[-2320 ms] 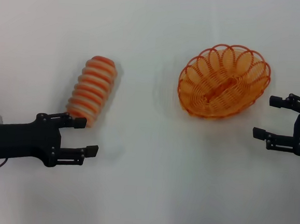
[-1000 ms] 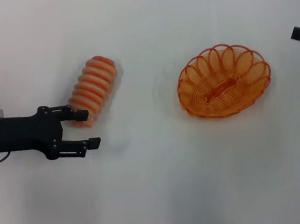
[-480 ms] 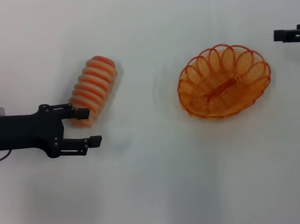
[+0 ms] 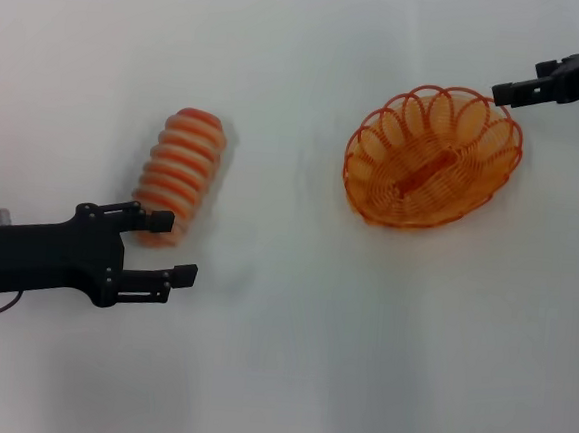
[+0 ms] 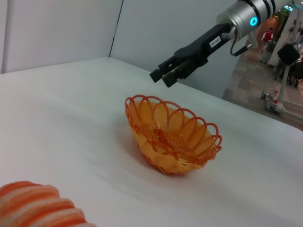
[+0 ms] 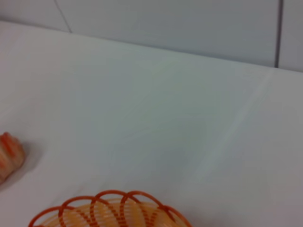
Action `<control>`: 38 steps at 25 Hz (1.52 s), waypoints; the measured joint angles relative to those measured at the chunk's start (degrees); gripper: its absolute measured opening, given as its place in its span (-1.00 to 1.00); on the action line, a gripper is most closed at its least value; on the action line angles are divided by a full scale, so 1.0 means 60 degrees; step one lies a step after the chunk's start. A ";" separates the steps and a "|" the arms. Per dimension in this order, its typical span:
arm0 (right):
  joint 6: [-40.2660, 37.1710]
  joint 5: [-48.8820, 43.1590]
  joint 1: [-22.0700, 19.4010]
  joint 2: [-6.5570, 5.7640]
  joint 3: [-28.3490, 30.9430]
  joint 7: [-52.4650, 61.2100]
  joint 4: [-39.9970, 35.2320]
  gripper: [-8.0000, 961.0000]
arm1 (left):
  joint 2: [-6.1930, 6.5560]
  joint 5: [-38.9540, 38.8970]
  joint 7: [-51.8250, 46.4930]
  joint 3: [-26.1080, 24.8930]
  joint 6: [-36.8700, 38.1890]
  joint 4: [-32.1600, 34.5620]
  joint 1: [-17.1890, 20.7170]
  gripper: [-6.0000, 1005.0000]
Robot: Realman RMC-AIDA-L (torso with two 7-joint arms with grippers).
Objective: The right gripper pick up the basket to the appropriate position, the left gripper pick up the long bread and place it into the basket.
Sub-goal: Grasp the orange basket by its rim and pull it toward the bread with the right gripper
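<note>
basket (image 5: pixel 173 142), right tool (image 5: pixel 163 78) raised above rim

one basket (image 4: pixel 433 158), one long bread (image 4: pixel 179 172), two claws: left claw (image 4: pixel 167 247), right claw (image 4: pixel 508 91)

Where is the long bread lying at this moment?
In the head view, the long bread lies left on the table, beside the left gripper, far from the basket.

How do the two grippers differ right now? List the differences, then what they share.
Place: the left gripper sits low by the near end of the long bread; the right gripper is at the basket's far rim, above it in the left wrist view.
View: the left gripper shows whole in the head view, the right only partly.
Both are black, two-fingered, open and holding nothing.
</note>
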 joint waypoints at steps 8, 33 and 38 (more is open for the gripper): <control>0.0393 -0.0709 0.0328 0.0167 -0.0544 0.0201 0.0154 0.76 | 0.0000 0.0005 0.0004 0.0022 -0.0001 0.0000 -0.0013 0.61; 0.1738 -0.0809 0.0347 0.0409 -0.1694 0.0785 0.0757 0.63 | 0.0000 0.0012 0.0018 0.0061 -0.0002 0.0000 -0.0027 0.61; 0.1859 -0.0841 0.0332 0.0489 -0.2053 0.0865 0.0774 0.31 | 0.0000 0.0017 0.0020 0.0067 -0.0002 -0.0001 -0.0006 0.61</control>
